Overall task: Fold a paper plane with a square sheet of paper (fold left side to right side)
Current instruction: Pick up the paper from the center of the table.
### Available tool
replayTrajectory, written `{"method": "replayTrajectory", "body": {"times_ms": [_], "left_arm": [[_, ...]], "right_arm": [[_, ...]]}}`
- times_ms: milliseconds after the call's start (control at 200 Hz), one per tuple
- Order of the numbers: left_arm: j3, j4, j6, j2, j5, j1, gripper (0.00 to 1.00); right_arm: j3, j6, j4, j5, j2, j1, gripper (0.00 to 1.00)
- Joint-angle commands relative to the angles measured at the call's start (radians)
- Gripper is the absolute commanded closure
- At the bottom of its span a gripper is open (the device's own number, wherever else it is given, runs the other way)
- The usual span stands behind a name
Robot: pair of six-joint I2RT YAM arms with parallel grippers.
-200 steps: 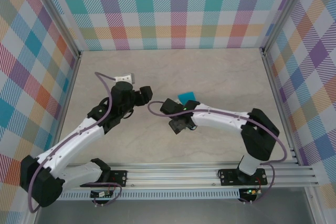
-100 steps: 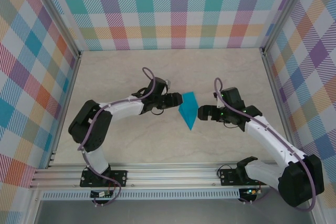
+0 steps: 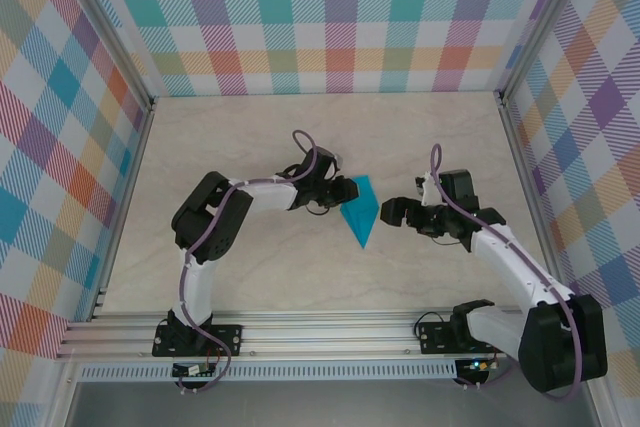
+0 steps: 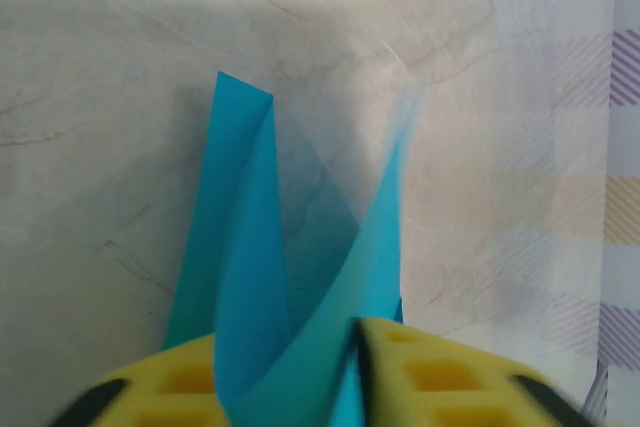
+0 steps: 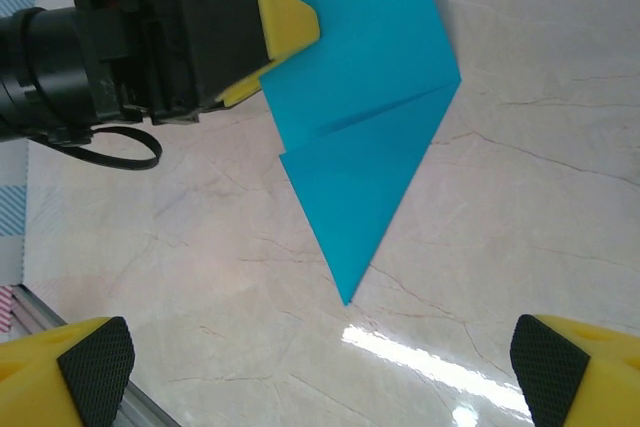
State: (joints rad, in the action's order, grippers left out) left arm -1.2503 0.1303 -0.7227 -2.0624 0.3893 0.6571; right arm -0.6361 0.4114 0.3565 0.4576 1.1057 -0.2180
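Top: paper (image 3: 358,209) mid-bench (image 3: 250,277), long axis far-to-near, tip pointing nearward. The left tool (image 3: 333,190) is on its left edge and the right tool (image 3: 393,213) just off its right. Left wrist: pads pinching a raised left flap. Right wrist: right tool spread wide, paper ahead, not touching.

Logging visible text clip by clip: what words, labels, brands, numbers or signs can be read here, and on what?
None can be read. The folded blue paper is unmarked, the left gripper and right gripper show no lettering, and the walls carry just a check pattern. Any print on the small boards by the arm bases is too small to read.
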Motion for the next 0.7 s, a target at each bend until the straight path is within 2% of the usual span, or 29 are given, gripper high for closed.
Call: {"method": "replayTrajectory", "body": {"times_ms": [0, 75, 220, 320, 420, 590, 695], "left_arm": [[0.032, 0.087, -0.004, 0.003, 0.042, -0.009, 0.89], [0.089, 0.161, -0.015, 0.027, 0.075, -0.02, 1.0], [0.171, 0.25, 0.041, 0.085, 0.183, -0.03, 1.0], [0.228, 0.312, 0.075, 0.127, 0.262, -0.032, 1.0], [0.295, 0.359, 0.103, 0.176, 0.291, -0.038, 1.0], [0.363, 0.431, 0.115, 0.231, 0.35, -0.052, 1.0], [0.379, 0.449, 0.123, 0.251, 0.375, -0.053, 1.0]], "right_arm": [[0.041, 0.019, -0.117, 0.117, 0.046, 0.043, 0.0], [0.056, 0.02, -0.191, 0.167, 0.074, 0.069, 0.01], [0.025, -0.075, -0.269, 0.358, 0.162, 0.069, 0.0], [-0.005, -0.141, -0.258, 0.379, 0.231, 0.069, 0.0], [0.003, -0.121, -0.356, 0.402, 0.289, 0.069, 0.02], [-0.064, -0.123, -0.389, 0.498, 0.447, 0.069, 0.17], [-0.07, -0.101, -0.452, 0.548, 0.507, 0.069, 0.21]]}}
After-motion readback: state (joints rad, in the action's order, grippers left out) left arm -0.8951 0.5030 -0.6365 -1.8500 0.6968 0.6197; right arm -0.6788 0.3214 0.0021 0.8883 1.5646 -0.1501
